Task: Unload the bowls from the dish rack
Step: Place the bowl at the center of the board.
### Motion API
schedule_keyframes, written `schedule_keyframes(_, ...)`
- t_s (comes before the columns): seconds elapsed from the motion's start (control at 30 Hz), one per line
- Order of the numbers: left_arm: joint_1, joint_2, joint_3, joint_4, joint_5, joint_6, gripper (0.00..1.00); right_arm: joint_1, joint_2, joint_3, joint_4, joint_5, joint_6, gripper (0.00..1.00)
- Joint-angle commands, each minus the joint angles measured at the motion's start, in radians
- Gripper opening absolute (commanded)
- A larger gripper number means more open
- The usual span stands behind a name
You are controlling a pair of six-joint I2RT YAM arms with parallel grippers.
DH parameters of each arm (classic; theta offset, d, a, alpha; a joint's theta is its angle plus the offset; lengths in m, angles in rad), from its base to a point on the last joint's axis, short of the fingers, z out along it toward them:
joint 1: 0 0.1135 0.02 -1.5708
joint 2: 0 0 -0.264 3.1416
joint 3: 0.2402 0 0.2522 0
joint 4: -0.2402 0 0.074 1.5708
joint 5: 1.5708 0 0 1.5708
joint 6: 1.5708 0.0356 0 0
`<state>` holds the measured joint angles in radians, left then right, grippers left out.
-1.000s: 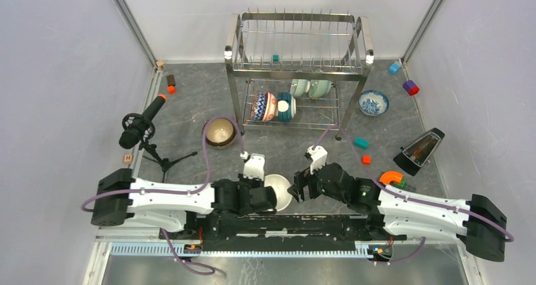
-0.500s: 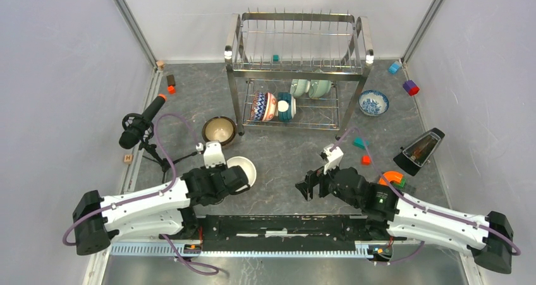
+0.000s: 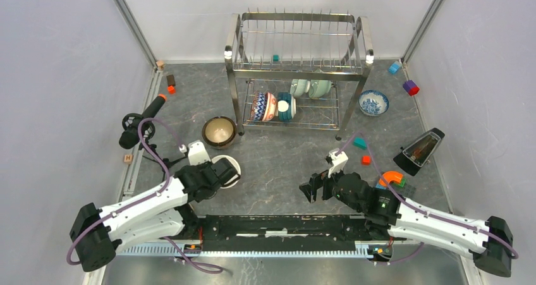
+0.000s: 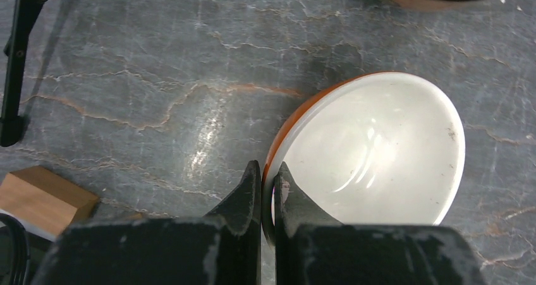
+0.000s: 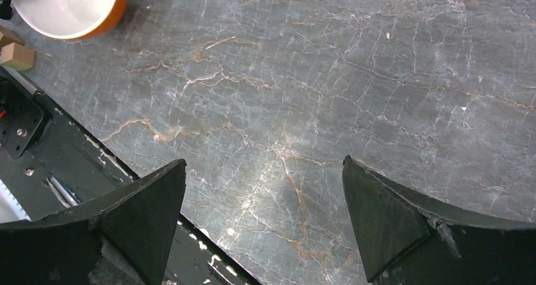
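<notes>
My left gripper (image 3: pixel 218 175) (image 4: pixel 267 169) is shut on the rim of a bowl (image 3: pixel 227 169) (image 4: pixel 373 152), white inside and orange outside, low at the table's left just in front of the dark brown bowl (image 3: pixel 219 131). That orange bowl (image 5: pixel 69 4) also shows in the corner of the right wrist view. My right gripper (image 3: pixel 310 189) (image 5: pixel 264 171) stands wide open over bare table, holding nothing. The dish rack (image 3: pixel 297 42) keeps a patterned bowl (image 3: pixel 262 106), a teal bowl (image 3: pixel 286 106) and two pale green bowls (image 3: pixel 310 88) on its lower tier. A blue-and-white bowl (image 3: pixel 373 102) sits right of the rack.
A microphone on a tripod (image 3: pixel 142 122) stands at the left, beside the left arm. A metronome (image 3: pixel 420 150) and an orange arch (image 3: pixel 390 177) are at the right. Small blocks (image 3: pixel 360 143) lie scattered; a wooden block (image 4: pixel 44 193) lies near the held bowl.
The left arm carried the orange bowl from the near centre leftwards, to in front of the brown bowl. The right gripper opened fully and drew slightly right and back.
</notes>
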<state>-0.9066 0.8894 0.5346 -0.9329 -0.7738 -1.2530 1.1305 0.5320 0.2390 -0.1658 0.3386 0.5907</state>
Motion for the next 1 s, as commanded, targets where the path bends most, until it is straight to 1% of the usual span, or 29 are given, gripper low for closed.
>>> schedule_keyframes(0.0, 0.042, -0.015, 0.0, -0.021, -0.028, -0.084, 0.02, 0.003, -0.001, -0.018, 0.062, 0.013, 0.018, 0.98)
schedule_keyframes(0.13, 0.074, -0.011, -0.031, -0.003, -0.002, -0.101, 0.02, 0.003, -0.014, -0.011, 0.037, 0.021, 0.014, 0.98)
schedule_keyframes(0.17, 0.079, -0.012, -0.04, 0.001, 0.012, -0.104, 0.04, 0.003, -0.02, -0.009, 0.031, 0.028, 0.015, 0.98)
schedule_keyframes(0.23, 0.081, -0.02, -0.049, 0.009, 0.023, -0.107, 0.13, 0.003, -0.031, -0.007, 0.02, 0.034, 0.011, 0.98)
schedule_keyframes(0.33, 0.082, -0.033, -0.047, -0.01, 0.014, -0.113, 0.33, 0.003, -0.04, -0.013, 0.016, 0.042, 0.019, 0.98)
schedule_keyframes(0.47, 0.081, -0.049, -0.052, -0.012, 0.03, -0.111, 0.49, 0.003, -0.049, -0.027, 0.016, 0.033, 0.029, 0.98)
schedule_keyframes(0.5, 0.081, -0.05, -0.053, -0.013, 0.036, -0.108, 0.52, 0.003, -0.054, -0.034, 0.019, 0.035, 0.032, 0.98)
schedule_keyframes(0.6, 0.08, -0.073, -0.056, -0.009, 0.062, -0.089, 0.58, 0.003, -0.065, -0.053, 0.027, 0.034, 0.04, 0.98)
schedule_keyframes(0.7, 0.08, -0.136, -0.054, -0.006, 0.098, -0.06, 0.66, 0.003, -0.065, -0.053, 0.025, 0.013, 0.035, 0.98)
schedule_keyframes(0.83, 0.08, -0.228, -0.013, -0.031, 0.118, -0.003, 0.82, 0.002, -0.046, -0.007, -0.022, 0.007, 0.02, 0.98)
schedule_keyframes(0.97, 0.078, -0.262, 0.044, -0.054, 0.143, 0.07, 0.95, 0.002, -0.046, 0.02, -0.04, 0.019, 0.009, 0.98)
